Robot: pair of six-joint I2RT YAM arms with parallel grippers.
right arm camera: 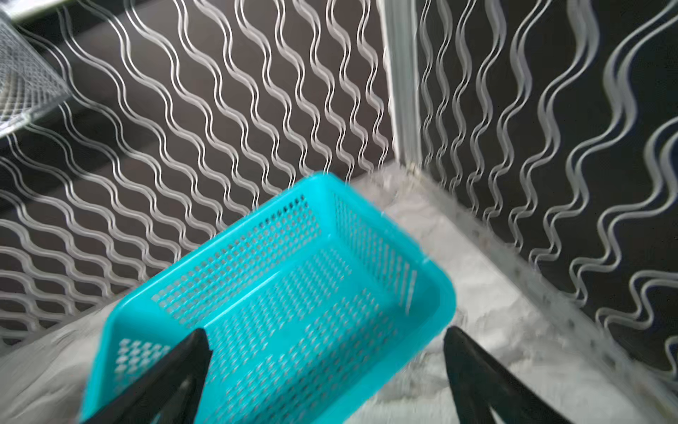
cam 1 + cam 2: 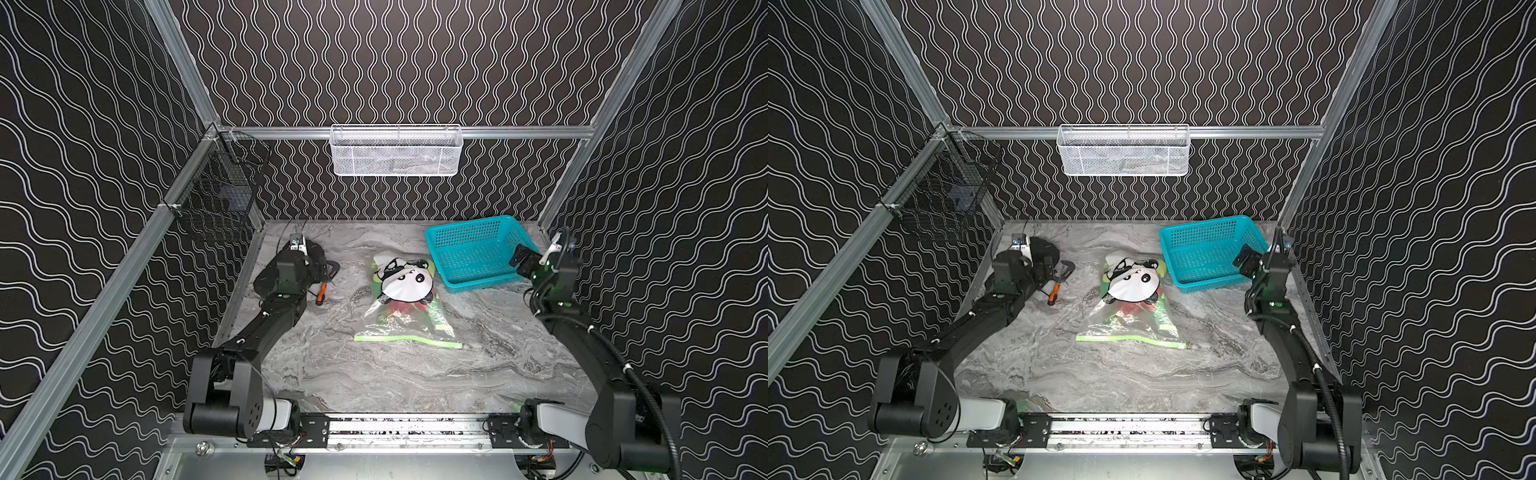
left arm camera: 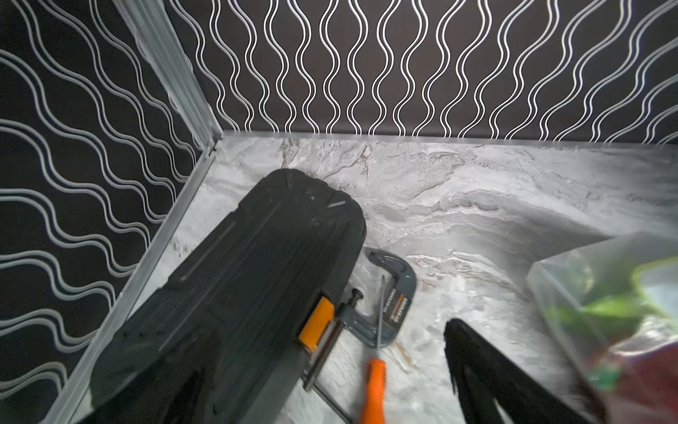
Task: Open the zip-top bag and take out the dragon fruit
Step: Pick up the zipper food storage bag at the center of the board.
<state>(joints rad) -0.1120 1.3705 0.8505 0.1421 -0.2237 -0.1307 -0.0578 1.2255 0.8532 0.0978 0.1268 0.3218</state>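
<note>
The left arm reaches to the far-left corner of the surface (image 2: 374, 382), its pincer (image 3: 323, 352) wide above a black case (image 3: 238, 275), clamp (image 3: 394, 293) and screwdriver (image 3: 374, 385). The right arm reaches far right, its pincer (image 1: 325, 331) wide above the basket (image 1: 440, 293). Both top views show the bag (image 2: 405, 320) (image 2: 1129, 324) lying mid-surface, clear of both pincers, with fruit (image 2: 400, 309) inside. The left wrist view catches only its corner.

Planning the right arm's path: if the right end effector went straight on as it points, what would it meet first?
The back wall: the open right end effector points towards it, probably passing over the teal basket, though depth is unclear.
</note>
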